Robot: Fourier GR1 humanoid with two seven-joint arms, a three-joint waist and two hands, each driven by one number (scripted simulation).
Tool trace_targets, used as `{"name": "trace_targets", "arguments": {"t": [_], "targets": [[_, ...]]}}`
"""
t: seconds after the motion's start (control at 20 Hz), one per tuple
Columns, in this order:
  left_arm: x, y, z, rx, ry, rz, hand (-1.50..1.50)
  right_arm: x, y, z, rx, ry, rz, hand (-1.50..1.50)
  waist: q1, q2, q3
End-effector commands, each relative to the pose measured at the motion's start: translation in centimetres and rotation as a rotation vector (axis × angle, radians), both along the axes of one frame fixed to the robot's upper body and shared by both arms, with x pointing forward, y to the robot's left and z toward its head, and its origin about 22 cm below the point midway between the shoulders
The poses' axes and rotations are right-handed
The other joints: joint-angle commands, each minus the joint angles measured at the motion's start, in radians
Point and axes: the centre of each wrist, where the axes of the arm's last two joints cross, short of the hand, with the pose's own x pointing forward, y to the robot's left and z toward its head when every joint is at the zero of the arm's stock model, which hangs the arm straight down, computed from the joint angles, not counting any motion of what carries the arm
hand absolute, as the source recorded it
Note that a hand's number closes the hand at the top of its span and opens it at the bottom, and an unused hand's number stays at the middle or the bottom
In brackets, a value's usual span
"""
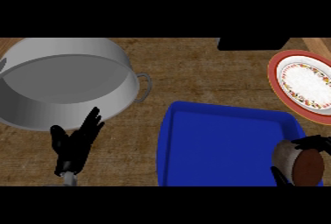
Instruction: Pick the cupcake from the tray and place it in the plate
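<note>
A wooden counter (194, 83) with a rough brown grain is seen from above, carrying a pot, a tray and a plate. The cupcake (304, 168), a brown-topped cake in a pale wrapper, is found at the near right corner of the blue tray (220, 148), where the right hand (315, 143) is curled round it, dark fingers showing on its far side and its near side; whether it has been lifted clear of the tray floor cannot be told. The plate (304, 85) lies to the far right, beyond the tray's far rim and apart from it, a round, glossy dish with a red edge, a flowered band and a white centre. A tipped or crushed cake is judged to be the chief risk, since the wrapper looks soft and a squeeze could deform it; the raised tray rim could also be clipped if the cake were carried low towards the plate, and the plate's shallow, smooth face could let the cake slide or topple if it were set down off-centre. The tray is rectangular with rounded corners and a plain matte look. The grey metal pot (65, 83), wide and handled, stands far left. The left hand (76, 144) is seen resting near left, fingers straight and apart, overlapping the pot's near wall in the view.
</note>
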Motion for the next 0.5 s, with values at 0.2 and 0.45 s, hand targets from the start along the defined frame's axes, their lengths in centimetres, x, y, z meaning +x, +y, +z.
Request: {"name": "trace_targets", "arguments": {"t": [0.2, 0.45], "targets": [[-0.4, -1.5, -0.7, -0.009, 0.06, -0.027, 0.0, 5.2, -7.7, -0.5, 0.189, -0.101, -0.14, 1.5, 0.018, 0.006, -0.002], [0.3, -1.4, 1.3, -0.014, 0.055, -0.032, 0.0, 10.2, -9.8, -1.4, 0.12, -0.135, -0.233, 1.5, 0.028, 0.007, -0.002]]}}
